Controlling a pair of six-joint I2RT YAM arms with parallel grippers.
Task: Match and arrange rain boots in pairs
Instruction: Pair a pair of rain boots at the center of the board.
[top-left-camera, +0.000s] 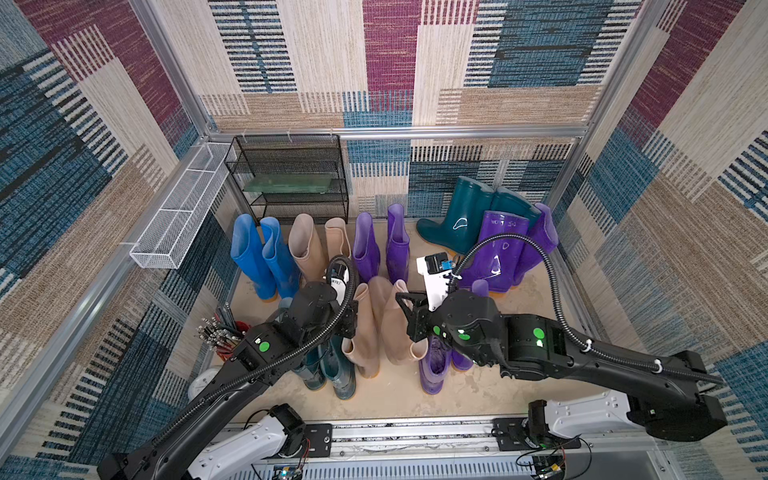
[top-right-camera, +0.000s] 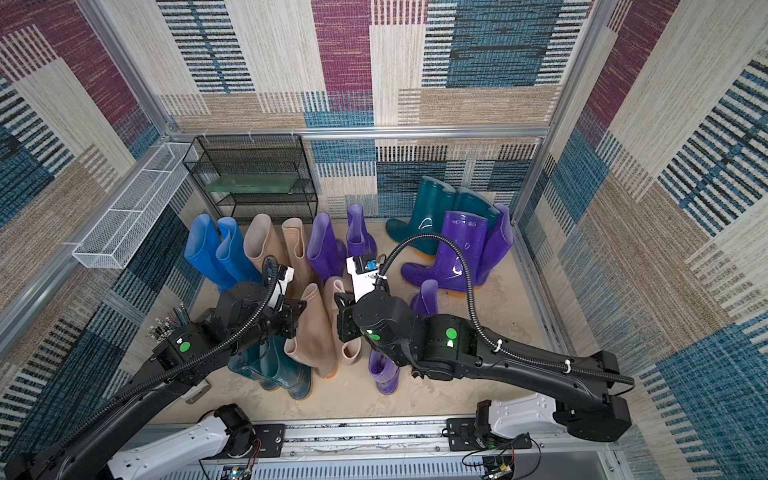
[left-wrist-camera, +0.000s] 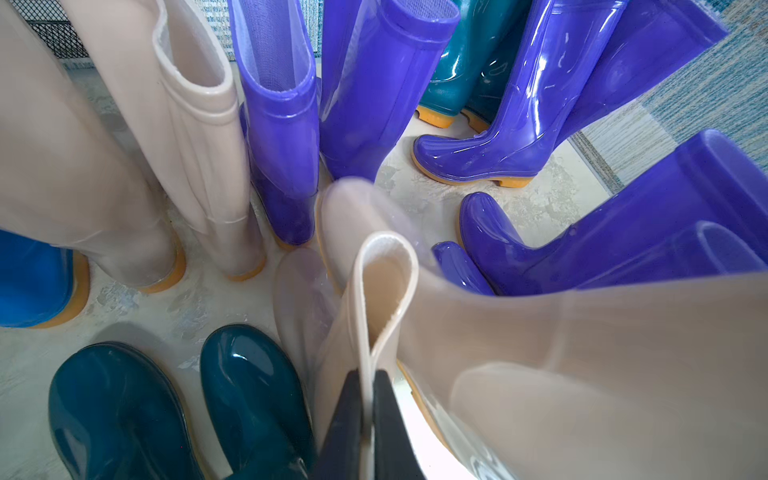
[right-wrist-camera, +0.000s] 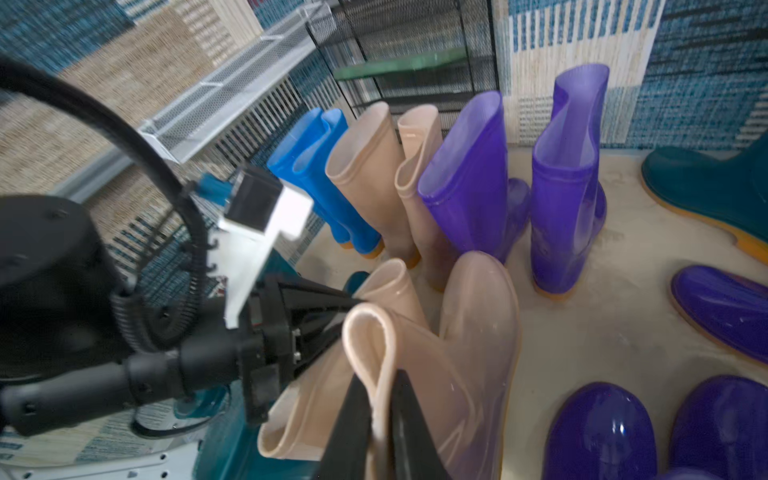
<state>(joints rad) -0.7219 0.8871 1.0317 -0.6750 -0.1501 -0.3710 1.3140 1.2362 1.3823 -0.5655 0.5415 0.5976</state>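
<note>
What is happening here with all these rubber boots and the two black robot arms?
The left gripper is shut on the top rim of one tall beige rubber boot. The right gripper is shut on the rim of the second beige boot beside it, in the front row. Behind them stand a bright blue pair, another beige pair and a purple pair. Dark teal boots and short purple boots flank the held ones.
</note>
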